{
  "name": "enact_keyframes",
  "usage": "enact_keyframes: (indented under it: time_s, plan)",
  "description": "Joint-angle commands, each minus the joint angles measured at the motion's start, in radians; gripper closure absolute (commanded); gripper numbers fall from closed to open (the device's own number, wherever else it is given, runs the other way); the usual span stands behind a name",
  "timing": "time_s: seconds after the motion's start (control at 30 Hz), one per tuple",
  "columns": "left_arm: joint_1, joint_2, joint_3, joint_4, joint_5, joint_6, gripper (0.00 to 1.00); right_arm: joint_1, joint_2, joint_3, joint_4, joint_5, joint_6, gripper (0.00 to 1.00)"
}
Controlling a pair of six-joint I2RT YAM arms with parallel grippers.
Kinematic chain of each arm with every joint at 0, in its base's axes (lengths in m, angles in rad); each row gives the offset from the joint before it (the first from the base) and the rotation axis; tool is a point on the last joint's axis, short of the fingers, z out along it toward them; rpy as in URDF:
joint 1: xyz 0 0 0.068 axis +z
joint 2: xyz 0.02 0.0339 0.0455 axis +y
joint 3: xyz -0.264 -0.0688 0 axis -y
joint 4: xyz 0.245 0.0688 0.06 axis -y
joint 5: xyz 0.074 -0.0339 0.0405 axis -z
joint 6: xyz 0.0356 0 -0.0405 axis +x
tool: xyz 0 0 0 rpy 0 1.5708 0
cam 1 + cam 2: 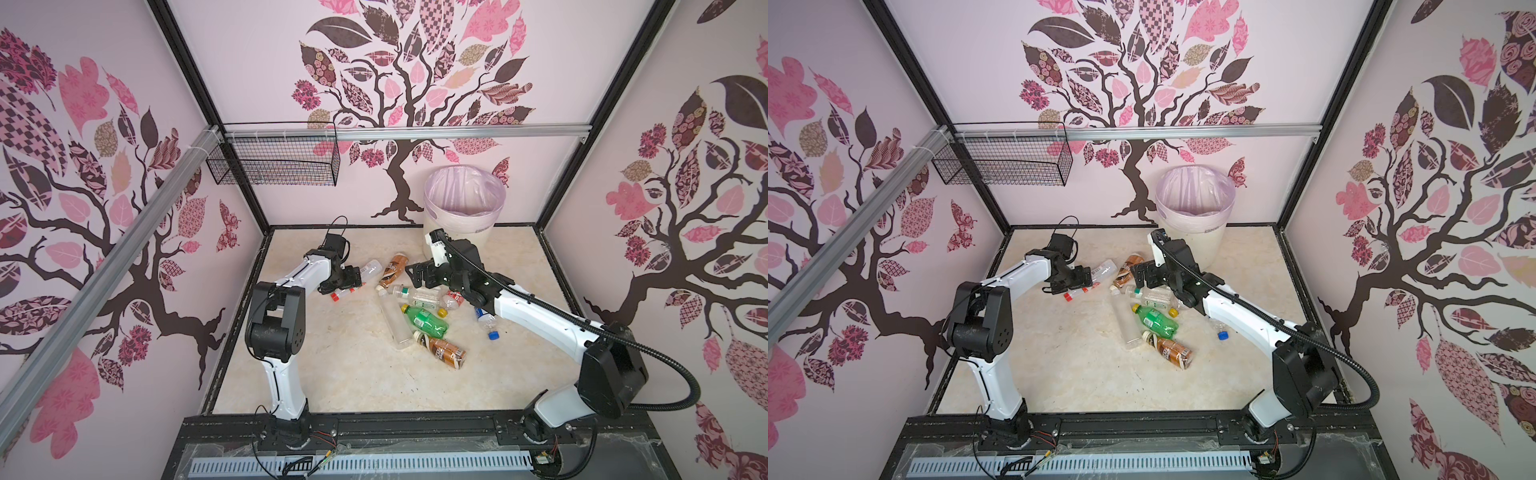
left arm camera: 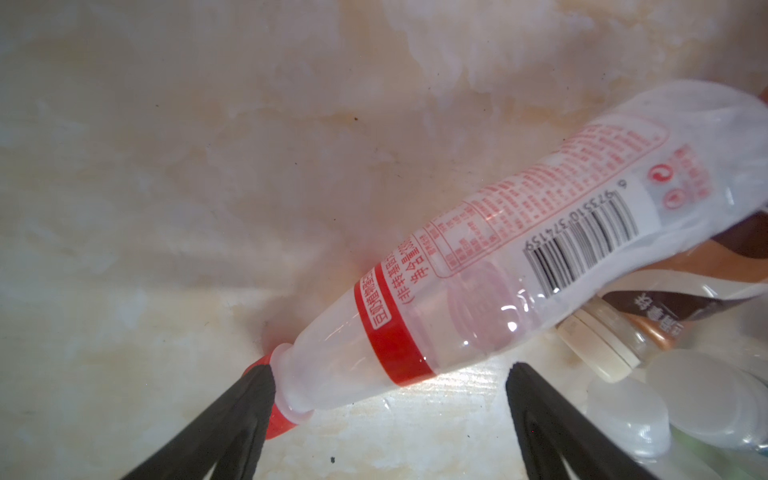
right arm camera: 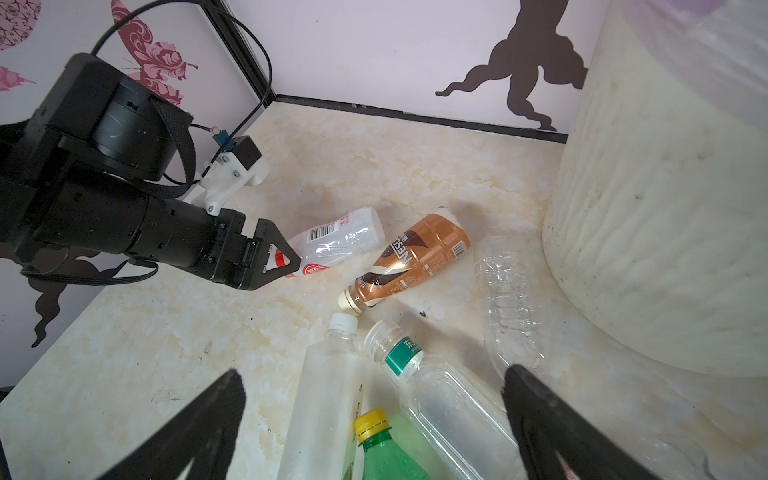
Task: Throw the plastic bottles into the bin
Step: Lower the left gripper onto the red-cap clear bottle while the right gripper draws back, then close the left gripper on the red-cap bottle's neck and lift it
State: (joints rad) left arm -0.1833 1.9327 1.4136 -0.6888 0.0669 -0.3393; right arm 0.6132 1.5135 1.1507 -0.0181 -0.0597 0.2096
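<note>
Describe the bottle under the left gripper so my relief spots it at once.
From the cream bin at the back wall, look left to the open left gripper; the bottle lies below it. Unlike the brown-labelled bottle beside it, it is clear with a red cap, red band and barcode.

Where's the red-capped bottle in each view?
Top view: red-capped bottle left of pile, under left gripper.
Top view: same place.
Left wrist: diagonal across centre.
Right wrist: centre, at left gripper's tip.
Landmark: brown-labelled bottle beside its base.
</note>
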Motion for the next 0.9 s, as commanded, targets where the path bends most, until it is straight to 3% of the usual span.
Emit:
enact_keyframes:
  time_s: [0.0,0.5,0.87]
  plan:
    - [-0.011,0.014,0.022,0.012,0.022,-0.001,0.08,0.002,-0.046,-0.002,0.003,0.010,-0.002,0.00]
    - [-0.097,0.040,0.047,-0.042,-0.042,0.029,0.09,0.002,-0.052,-0.004,-0.002,0.027,-0.013,0.00]
    - [-0.087,0.061,0.054,-0.048,-0.059,0.015,0.15,0.002,-0.056,-0.011,0.002,0.032,-0.013,0.01]
